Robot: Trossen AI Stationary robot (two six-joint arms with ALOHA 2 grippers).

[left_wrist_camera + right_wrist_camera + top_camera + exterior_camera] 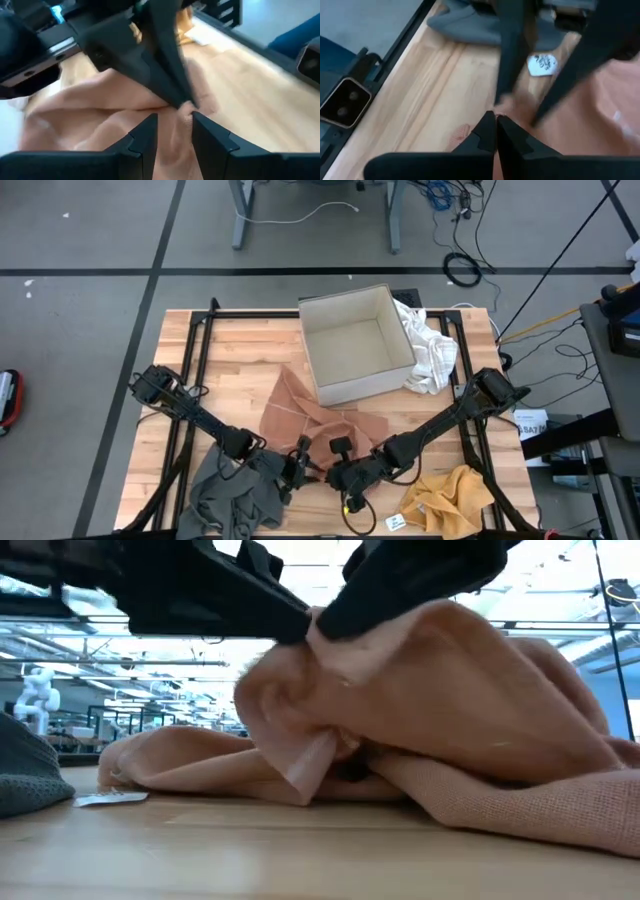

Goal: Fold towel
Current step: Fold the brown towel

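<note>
One peach-orange towel (315, 418) lies crumpled on the wooden tabletop (240, 350), just in front of the open cardboard box (355, 343) and between the two arms. Its near edge is bunched and lifted off the wood where both tools meet; in the low view, the cloth rises in a rounded fold (420, 690) toward the dark fingers above it.

Right tool (496, 116): fingers pressed fully together, closed on a small pinch of the towel's edge. In the high view, it sits at the near centre of the tabletop (335, 473), at the end of the arm that reaches in from the right side.

Left tool (174, 119): fingers partly apart, with peach cloth lying in the gap between them; whether they press on the cloth cannot be told. It stands just beside the right tool, whose dark fingers (167, 65) cross directly ahead of it.

Surrounding items:
- Grey cloth (235, 495), heaped at the near left of the tabletop, beneath the left arm.
- Yellow cloth (450, 500), crumpled at the near right corner.
- White cloth (430, 345), bunched against the right wall of the box.
- White tag (542, 64), lying flat on the wood between the grey cloth and the towel.
</note>
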